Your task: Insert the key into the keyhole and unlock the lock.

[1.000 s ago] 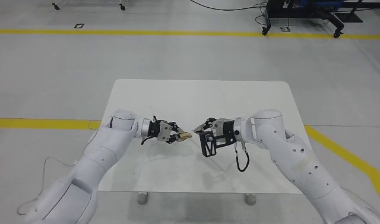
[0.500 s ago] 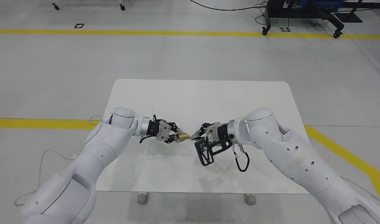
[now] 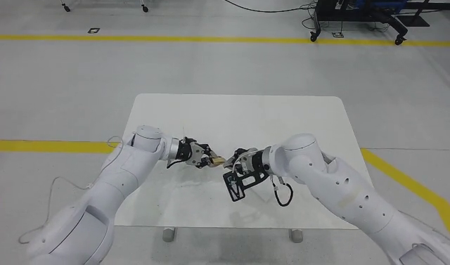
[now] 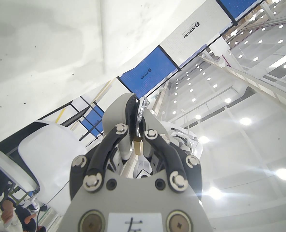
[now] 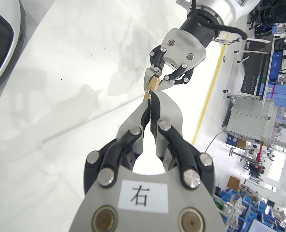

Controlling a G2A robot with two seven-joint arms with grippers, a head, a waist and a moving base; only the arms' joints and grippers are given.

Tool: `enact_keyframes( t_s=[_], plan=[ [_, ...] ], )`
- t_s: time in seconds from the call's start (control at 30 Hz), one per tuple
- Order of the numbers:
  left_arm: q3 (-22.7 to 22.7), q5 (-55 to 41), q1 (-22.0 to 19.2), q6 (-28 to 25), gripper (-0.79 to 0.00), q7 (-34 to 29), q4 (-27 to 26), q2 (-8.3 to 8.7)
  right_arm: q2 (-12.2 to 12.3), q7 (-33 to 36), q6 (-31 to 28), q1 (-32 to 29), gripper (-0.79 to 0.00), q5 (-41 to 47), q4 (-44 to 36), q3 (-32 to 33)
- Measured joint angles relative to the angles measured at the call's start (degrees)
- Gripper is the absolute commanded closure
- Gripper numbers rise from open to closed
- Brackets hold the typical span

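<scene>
**White table with lock and key held tip to tip**

White table (image 3: pixel 281 117) lay beneath both arms, with a yellow floor line (image 3: pixel 56 145) passing behind it. The left gripper (image 3: pixel 208 157) was clamped on the brass lock (image 3: pixel 219 160), held above the table's front middle. The lock's long axis ran across the table, and its free end pointed at the right gripper (image 3: pixel 230 165). That gripper's fingers were closed on the key (image 5: pixel 147 95), which was mostly hidden between the pads. The key lay in line with the lock, its tip at the lock's end. Whether the key had entered could not be told.
</scene>
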Motion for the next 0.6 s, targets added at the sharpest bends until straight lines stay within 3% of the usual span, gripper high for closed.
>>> enact_keyframes(
  t_s=[0.6],
  plan=[
    [-1.8,1.3,1.1,1.9,0.0,1.3,-1.6,0.24,-2.0,7.1,1.9,0.8,0.0,0.7,1.1,-2.8]
  ],
)
